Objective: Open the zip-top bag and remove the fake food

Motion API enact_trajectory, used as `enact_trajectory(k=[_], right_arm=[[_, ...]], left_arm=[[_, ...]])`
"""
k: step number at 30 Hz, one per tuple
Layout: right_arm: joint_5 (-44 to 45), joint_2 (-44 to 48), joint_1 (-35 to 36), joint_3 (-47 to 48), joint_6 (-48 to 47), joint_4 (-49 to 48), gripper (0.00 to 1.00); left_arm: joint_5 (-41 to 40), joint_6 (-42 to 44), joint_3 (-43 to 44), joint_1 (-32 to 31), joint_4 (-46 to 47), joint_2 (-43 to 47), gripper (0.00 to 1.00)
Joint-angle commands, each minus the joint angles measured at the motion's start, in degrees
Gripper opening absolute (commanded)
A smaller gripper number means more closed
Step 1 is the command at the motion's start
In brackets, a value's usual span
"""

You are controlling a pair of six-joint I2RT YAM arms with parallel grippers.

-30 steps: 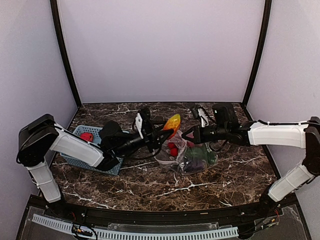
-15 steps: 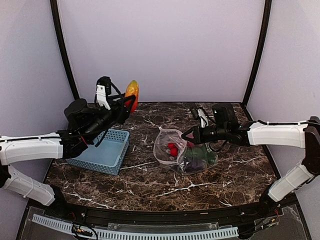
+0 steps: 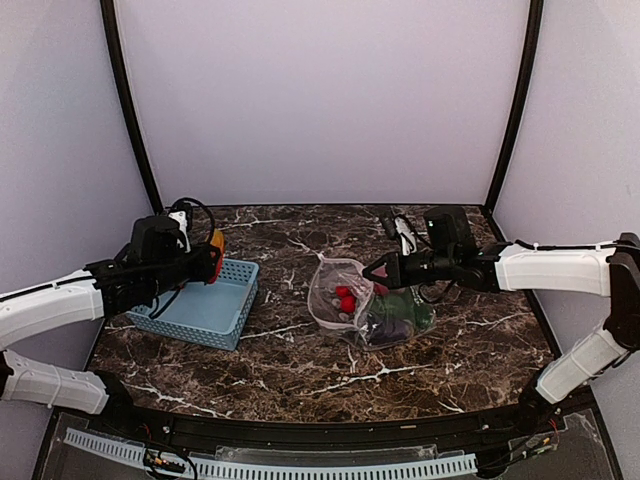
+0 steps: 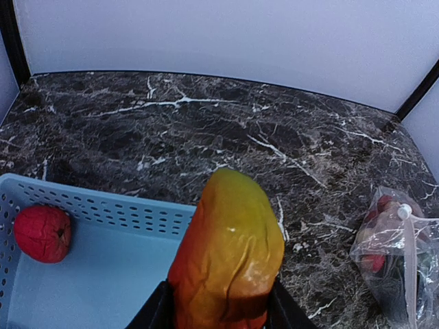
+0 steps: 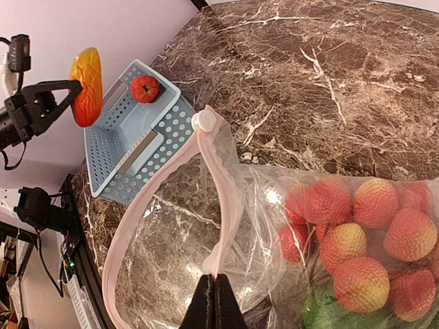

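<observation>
Left gripper clamps a mango over the basket rim, one red fruit already inside. My right gripper pinches the open bag; red balls and greens wait inside.

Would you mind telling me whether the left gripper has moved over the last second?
Yes. The left gripper, holding the orange-yellow fruit, went left from the bag to over the blue basket.

The basket sits by the worktop's left edge, a fruit in its far-left corner. My left gripper holds the mango over it. The bag lies mid-worktop, food inside.
</observation>
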State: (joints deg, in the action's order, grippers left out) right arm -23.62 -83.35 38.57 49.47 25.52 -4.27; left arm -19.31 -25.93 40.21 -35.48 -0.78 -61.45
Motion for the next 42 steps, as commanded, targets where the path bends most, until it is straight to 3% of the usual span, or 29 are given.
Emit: enact_trajectory(k=[1, 12, 20, 33, 42], right_arm=[[-0.05, 0.04, -0.51, 0.37, -0.72, -0.39, 0.0], [0.18, 0.27, -0.51, 0.5, -0.88, 0.18, 0.0], [0.37, 0.34, -0.53, 0.58, -1.08, 0.32, 0.0], [0.33, 0.21, -0.51, 0.62, -1.17, 0.32, 0.0], [-0.01, 0.05, -0.5, 1.1, -1.17, 0.32, 0.0]], left_arm=[[2.87, -4.06, -0.7, 2.28, -9.4, -1.81, 0.18], [12.04, -2.65, 4.6, 4.83, -11.15, -15.98, 0.2], [14.68, -1.02, 7.83, 5.16, -10.02, -23.52, 0.29], [14.37, 0.76, 9.73, 5.55, -11.94, -22.53, 0.63], [13.41, 5.3, 9.95, 5.61, -12.82, -14.06, 0.67]])
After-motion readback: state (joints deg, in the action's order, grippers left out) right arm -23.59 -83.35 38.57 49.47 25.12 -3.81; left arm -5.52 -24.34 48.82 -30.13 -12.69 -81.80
